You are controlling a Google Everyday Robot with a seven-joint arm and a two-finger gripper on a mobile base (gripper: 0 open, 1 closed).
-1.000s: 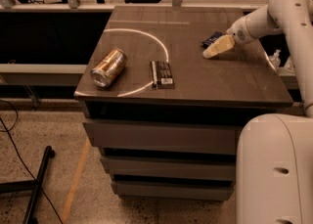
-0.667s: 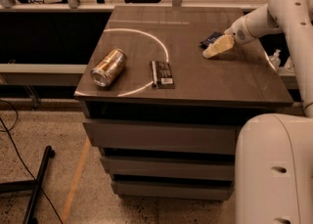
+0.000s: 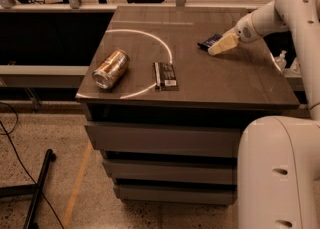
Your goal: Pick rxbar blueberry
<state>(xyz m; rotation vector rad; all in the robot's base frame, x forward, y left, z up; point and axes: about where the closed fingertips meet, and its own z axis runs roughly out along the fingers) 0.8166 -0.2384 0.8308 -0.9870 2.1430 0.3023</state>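
The gripper has closed since a second ago, but it (image 3: pixel 219 48) sits in pretty much the same spot at the far right of the table (image 3: pixel 225 85), right on the near end of the blueberry bar (image 3: pixel 208 42), and the bar has only been nudged slightly left. That bar is the small dark navy one lying flat near the back right of the tabletop, well apart from the can (image 3: pixel 111 69) on its side at the front left and from the longer black bar (image 3: pixel 165 76) next to the white arc (image 3: pixel 150 38). The gripper is shut, but honestly I can't tell whether it's actually clamped on the wrapper, because its tip just reads as one pale blob over the bar's end. My guess is we're right at the grab step, nothing lifted yet. The worry: it's only covering one end of a thin, flat, slippery wrapper, so if it has closed off-centre the bar could pivot or squirt out sideways, or it might be pinching just the crimped edge and drop it on the way up. Pressing too hard into the tabletop could also slide the bar away toward the back edge instead of getting it.
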